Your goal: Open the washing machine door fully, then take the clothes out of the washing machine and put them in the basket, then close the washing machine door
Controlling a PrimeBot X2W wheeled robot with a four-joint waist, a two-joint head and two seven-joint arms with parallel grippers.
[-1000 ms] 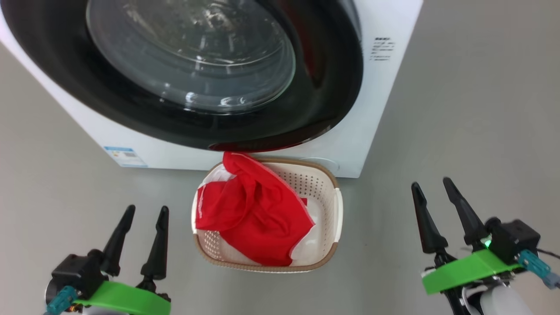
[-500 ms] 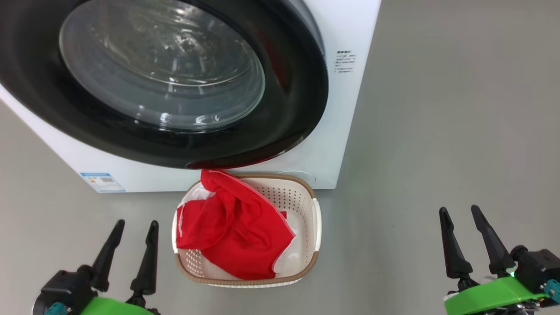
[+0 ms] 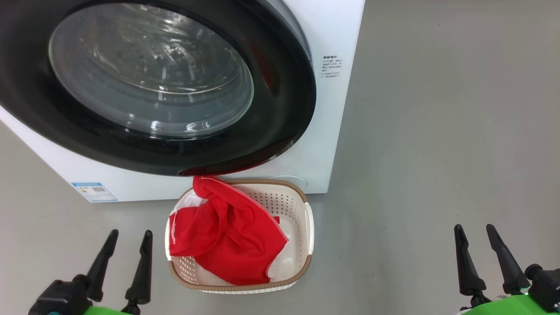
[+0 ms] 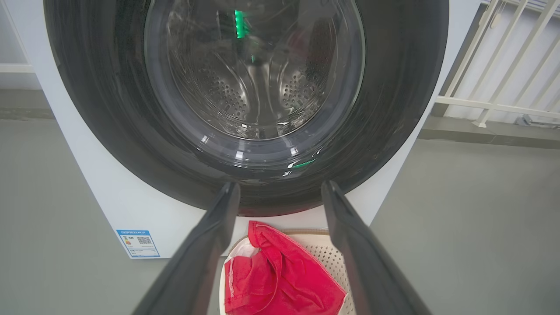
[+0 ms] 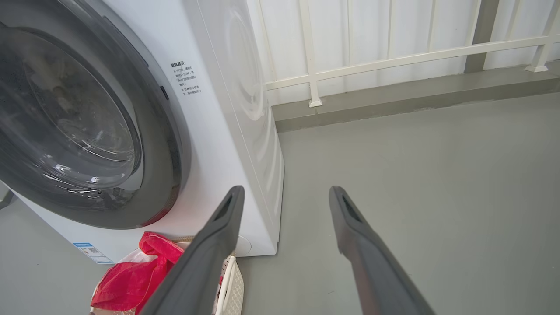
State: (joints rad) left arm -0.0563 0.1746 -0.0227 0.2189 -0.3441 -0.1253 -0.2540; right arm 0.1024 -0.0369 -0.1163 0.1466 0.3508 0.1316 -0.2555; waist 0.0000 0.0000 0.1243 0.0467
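The washing machine door [image 3: 148, 87] appears shut flush against the white washing machine [image 3: 337, 35], and the red clothes [image 3: 227, 236] lie heaped in the basket [image 3: 302, 210] on the floor [image 3: 437, 153] at the machine's foot. The left gripper [image 3: 131, 234] hangs wide open and empty, the door straight ahead and above it, the basket just to its right. The right gripper [image 3: 473, 227], equally spread and empty, sits well apart, beyond the machine's corner. The left arm is nearer.
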